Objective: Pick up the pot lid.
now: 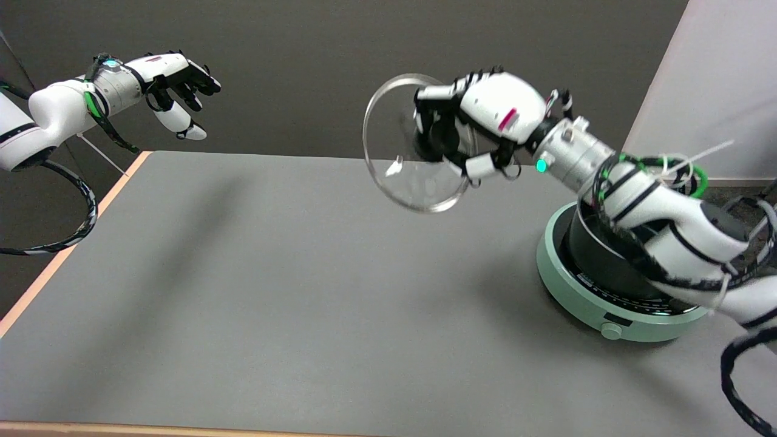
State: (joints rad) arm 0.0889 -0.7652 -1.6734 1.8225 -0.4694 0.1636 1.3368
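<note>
**Lid aloft, clear of pot**

Lid [405, 145]: clear glass disc with a dark knob, held in the air over the table [273, 291], tilted nearly on edge with its face toward the left of the picture. It stands well apart from the pot and touches nothing but the hand.

Right hand [479, 124]: fingers wrapped round the knob, clamped on the lid.

Pot [598, 255]: black, uncovered, seated on a pale green cooker [583, 303] at the table's right side, partly hidden behind the right arm.

Step in hand: by the look of it the lift itself is done; the lid is carried free. Next move calls for a firm hold on the knob, since the tilted glass could swing or slip.
</note>
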